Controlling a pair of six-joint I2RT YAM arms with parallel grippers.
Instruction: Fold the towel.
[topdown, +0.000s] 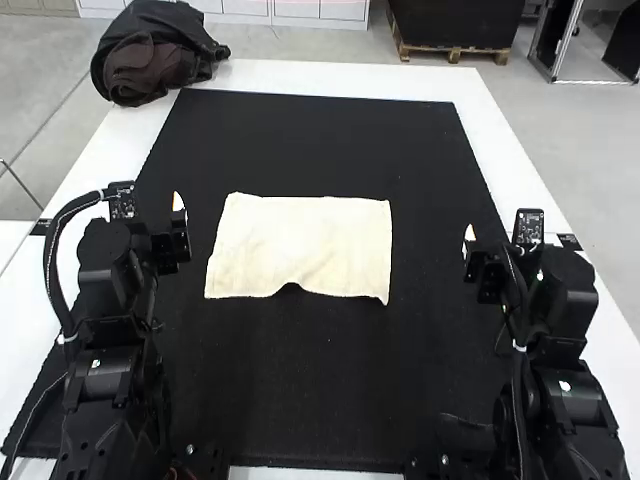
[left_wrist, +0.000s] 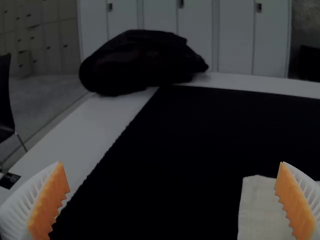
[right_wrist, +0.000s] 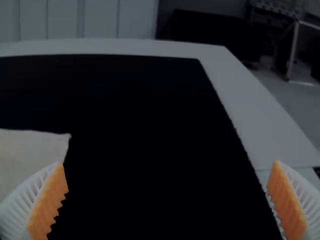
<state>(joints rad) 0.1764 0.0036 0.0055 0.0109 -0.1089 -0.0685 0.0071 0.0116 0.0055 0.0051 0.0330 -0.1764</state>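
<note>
My left gripper (topdown: 178, 222) is left of the cream towel (topdown: 302, 246) in the high view, and my right gripper (topdown: 470, 250) is to its right, both apart from it. The towel lies flat as a wide rectangle, its near edge bowed inward at the middle; whether it is a single layer I cannot tell. In the left wrist view my left gripper (left_wrist: 171, 200) stands open, with a part of the towel (left_wrist: 257, 207) beyond its fingers. My right gripper (right_wrist: 167, 200) also has its fingers wide apart in the right wrist view, where a towel corner (right_wrist: 32, 152) shows.
A black mat (topdown: 320, 140) covers most of the white table (topdown: 350, 76) and lies under the towel. At the far left table corner sits a dark bag or bundled garment (topdown: 155, 55), well beyond the left arm.
</note>
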